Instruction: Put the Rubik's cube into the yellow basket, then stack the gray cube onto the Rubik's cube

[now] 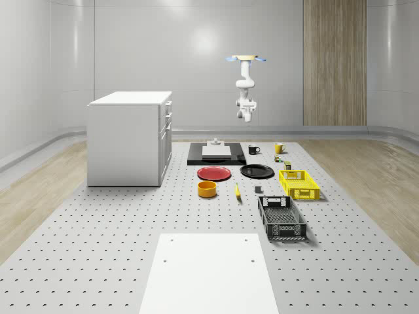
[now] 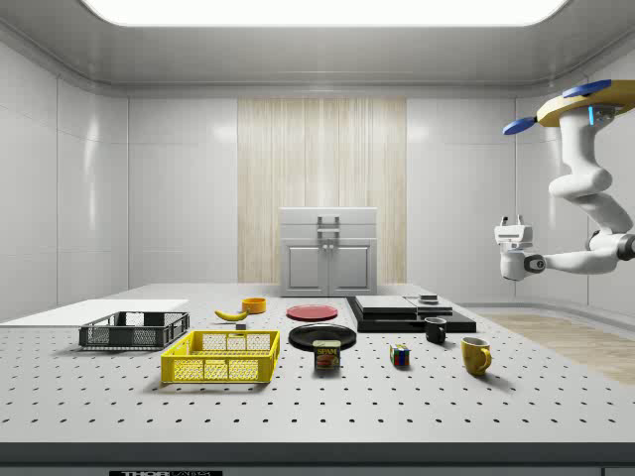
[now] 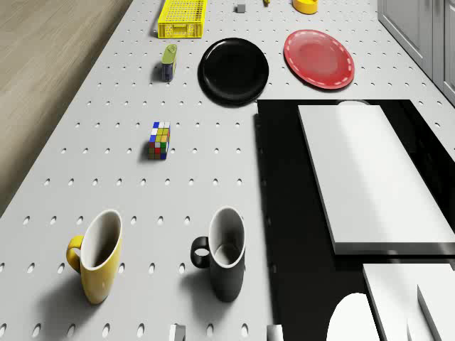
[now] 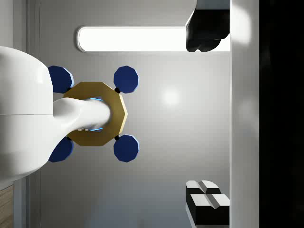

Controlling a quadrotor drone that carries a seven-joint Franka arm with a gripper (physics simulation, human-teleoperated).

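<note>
My gripper (image 4: 203,118) is spread wide, its two fingers (image 4: 209,35) well apart with bare air between them. In the wrist view it looks back up at my own drone (image 4: 97,114) and the ceiling light. The drone hovers high over the far end of the table (image 1: 98,248), and the gripper hangs below it on the bent arm, clear of everything.

Beneath me stand the black mug (image 3: 224,252) and the yellow mug (image 3: 96,259), side by side and upright. Beyond them the Rubik's cube (image 3: 159,140) sits alone on the perforated top, touching nothing. Next come a small can (image 3: 168,62) and the black plate (image 3: 234,69).

In the whole-scene view the yellow basket (image 1: 299,184) lies at about five o'clock from the Rubik's cube, well apart from it. The gray cube (image 1: 258,190) rests on the table at about nine o'clock from the basket, near it but outside.
</note>
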